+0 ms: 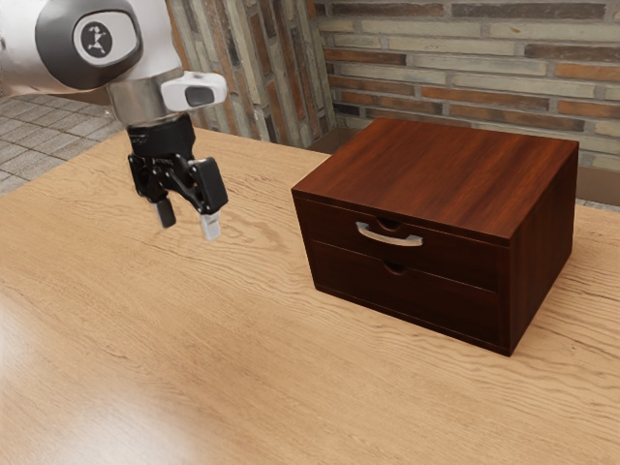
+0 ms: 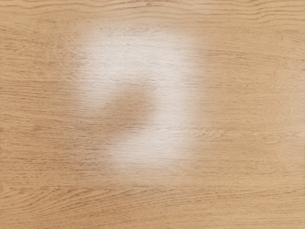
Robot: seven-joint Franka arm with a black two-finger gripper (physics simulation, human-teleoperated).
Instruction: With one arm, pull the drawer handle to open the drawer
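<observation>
A dark wooden cabinet (image 1: 446,223) with two drawers stands on the table at the exterior view's right. Its upper drawer (image 1: 402,242) carries a curved silver handle (image 1: 388,235) and sits flush with the cabinet front; the lower drawer (image 1: 407,291) looks shut too. My gripper (image 1: 188,220) hangs above the table well to the left of the cabinet, pointing down, open, with nothing between its fingers. Below my hand the wrist view has bare tabletop (image 2: 152,114) with a pale glare patch.
The light wooden table (image 1: 194,368) stretches wide in front of and left of the cabinet. A brick wall (image 1: 465,58) rises behind the table's far edge. A tiled floor (image 1: 39,136) lies beyond the table at the upper left.
</observation>
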